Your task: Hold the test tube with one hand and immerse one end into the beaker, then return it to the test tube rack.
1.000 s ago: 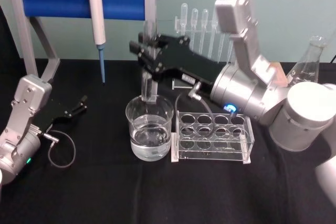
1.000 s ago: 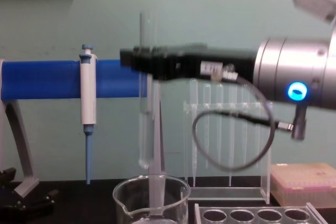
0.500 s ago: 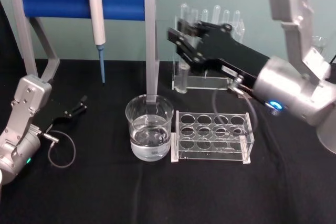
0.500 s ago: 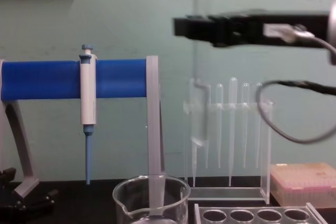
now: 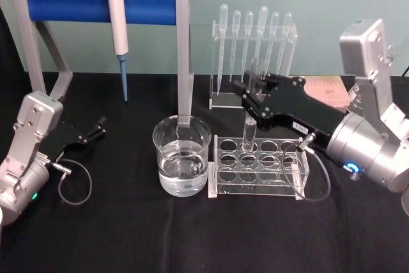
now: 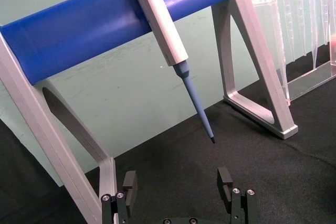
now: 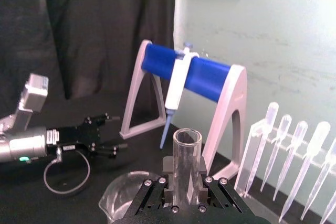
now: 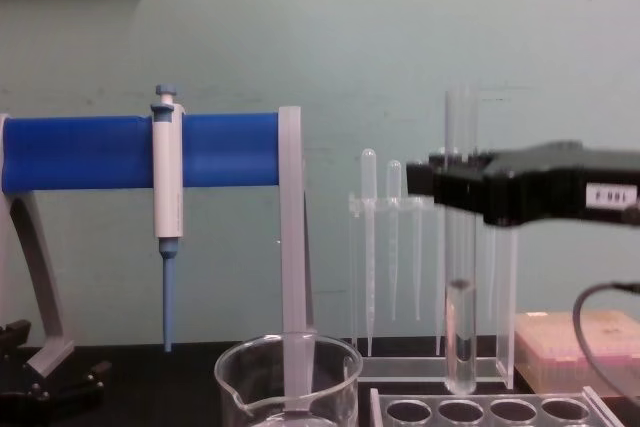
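the test tube (image 5: 250, 127) stood upright in your right gripper (image 5: 254, 101), clamped between the fingers a little below its open rim, with the round bottom hanging just above the clear rack (image 5: 259, 165). in the chest view the tube (image 8: 460, 247) had a little liquid sitting in its lower end, and that end hovered right over the rack's back row of holes, not yet seated as far as you could judge. the right wrist view looked at a slant on the open mouth of the tube (image 7: 187, 167), with a dark finger pressed against it on each side.

the relation that mattered for your coming move was vertical: the tube's long axis ran straight up and down, and the hole it should drop into lay directly beneath it, so a plain lowering looked like what was called for, with no sideways travel. whether the bottom was centred on a hole or over the web between two holes, you could not tell from these views.

the beaker (image 5: 182, 155) stood just to the left of the rack, part full of clear liquid, well clear of the tube's path. beyond the rack stood the pipette stand (image 5: 252, 55).

your left gripper (image 5: 89, 133) lay parked low on the black table (image 5: 192, 234) far to the left, its fingers (image 6: 224, 182) spread apart and holding nothing, so the right arm was the only one placed to finish.
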Available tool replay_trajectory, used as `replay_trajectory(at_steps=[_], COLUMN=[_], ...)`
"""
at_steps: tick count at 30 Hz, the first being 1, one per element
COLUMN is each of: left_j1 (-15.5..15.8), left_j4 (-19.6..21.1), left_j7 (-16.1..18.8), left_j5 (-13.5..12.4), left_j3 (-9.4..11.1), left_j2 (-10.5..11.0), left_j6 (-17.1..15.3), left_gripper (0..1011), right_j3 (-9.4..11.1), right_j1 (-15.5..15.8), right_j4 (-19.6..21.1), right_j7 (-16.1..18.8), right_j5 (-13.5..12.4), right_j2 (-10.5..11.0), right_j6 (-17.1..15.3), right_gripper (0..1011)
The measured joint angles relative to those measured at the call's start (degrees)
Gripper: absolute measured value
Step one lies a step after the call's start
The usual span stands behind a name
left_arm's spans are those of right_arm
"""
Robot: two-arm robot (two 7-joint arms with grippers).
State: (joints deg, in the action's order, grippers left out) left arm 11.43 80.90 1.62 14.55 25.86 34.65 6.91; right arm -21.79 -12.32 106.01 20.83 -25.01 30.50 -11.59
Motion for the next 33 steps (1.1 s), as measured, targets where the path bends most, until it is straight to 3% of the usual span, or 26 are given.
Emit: replay_trajectory(at_steps=[17,33], left_j1=[0.0,0.0], left_j4=[0.0,0.0], left_j7=[0.0,0.0], left_j5=[0.0,0.0], left_j3=[0.0,0.0], left_j2=[0.0,0.0], left_j6=[0.0,0.0], left_gripper=[1000,1000], right_j3=[-1.1,-3.0], right_j1=[-0.4,-1.4], right_j4=[-6.0,-9.6], right_j7=[0.8,1.9], right_j5=[2.5,5.2], right_j2=[-2.1,-3.3], right_j6=[1.3,0.5], right_gripper=[241,241])
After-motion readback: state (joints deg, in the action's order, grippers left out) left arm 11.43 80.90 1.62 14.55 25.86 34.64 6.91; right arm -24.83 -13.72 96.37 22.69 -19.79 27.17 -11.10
